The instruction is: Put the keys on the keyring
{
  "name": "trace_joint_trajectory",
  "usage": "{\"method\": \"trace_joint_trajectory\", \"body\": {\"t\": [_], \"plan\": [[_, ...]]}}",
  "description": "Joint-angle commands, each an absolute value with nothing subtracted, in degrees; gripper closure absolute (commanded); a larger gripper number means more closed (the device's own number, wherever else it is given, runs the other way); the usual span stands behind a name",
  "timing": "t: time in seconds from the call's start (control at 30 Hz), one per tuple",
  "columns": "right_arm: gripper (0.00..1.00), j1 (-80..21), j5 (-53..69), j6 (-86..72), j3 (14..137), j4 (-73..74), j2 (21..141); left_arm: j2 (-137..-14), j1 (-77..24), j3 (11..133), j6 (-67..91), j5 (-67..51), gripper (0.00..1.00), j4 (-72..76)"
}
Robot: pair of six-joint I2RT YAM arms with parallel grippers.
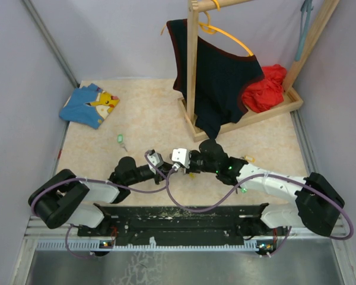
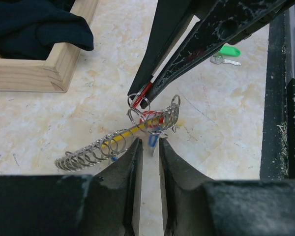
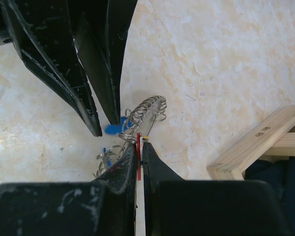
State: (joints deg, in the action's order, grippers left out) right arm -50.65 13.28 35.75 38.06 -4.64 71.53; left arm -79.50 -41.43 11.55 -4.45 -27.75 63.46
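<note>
Fingers of my left pincer (image 2: 150, 142) stand a narrow gap apart in the left wrist view, with a small blue plastic tag (image 2: 151, 139) between their tips. Whether they grip it I cannot tell. Just beyond, my right pincer (image 2: 140, 101) is pressed together on a thin red plastic tab (image 2: 139, 100) that carries a small silver ring. Beneath hangs the keyring (image 2: 115, 142), a silvery wire coil, above the pale marbled surface (image 2: 226, 123). A bright green-headed key (image 2: 227, 51) lies well apart from it.

From the right wrist, the red plastic tab sits edge-on in my right pincer, with the coil's curled end just beyond. So thin a hold could let it twist or slip during threading. The springy coil could drag along if my left hold is loose. The two pincers are near enough to knock together.

From above, the keyring hangs near the middle of the view, mostly hidden under my wrists. A pale green-headed key (image 1: 121, 139) lies toward the left edge. A yellow piece (image 1: 249, 158) by my right forearm is too small to name.

Count: two pincers, one keyring, one red tab, two blue tags, two green-headed keys, one yellow piece.
</note>
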Motion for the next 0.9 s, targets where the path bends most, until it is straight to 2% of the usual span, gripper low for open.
{"method": "trace_joint_trajectory", "body": {"t": [0.0, 0.33, 0.57, 0.7, 0.77, 0.87], "plan": [[1.00, -52.0, 12.8, 34.2, 41.2, -6.4, 68.7, -80.1, -41.7, 12.9, -3.4, -29.7, 0.73, 63.2], [1.00, -53.9, 11.2, 33.5, 42.6, -6.2, 70.9, -78.3, -41.7, 14.0, -1.2, -29.8, 0.61, 61.3], [1.00, -54.8, 10.9, 33.4, 43.0, -6.3, 72.1, -77.4, -41.7, 15.1, -0.9, -25.9, 0.62, 57.8], [1.00, -54.9, 10.8, 33.4, 43.1, -6.0, 72.2, -77.2, -41.7, 15.8, -0.9, -25.2, 0.67, 56.6], [1.00, -55.0, 10.9, 33.4, 43.1, -5.8, 72.3, -77.2, -41.6, 16.0, -1.0, -25.1, 0.74, 56.4], [1.00, -55.0, 9.9, 33.6, 42.7, -5.4, 72.0, -77.5, -41.7, 16.0, -1.5, -25.0, 0.91, 56.0]]}}
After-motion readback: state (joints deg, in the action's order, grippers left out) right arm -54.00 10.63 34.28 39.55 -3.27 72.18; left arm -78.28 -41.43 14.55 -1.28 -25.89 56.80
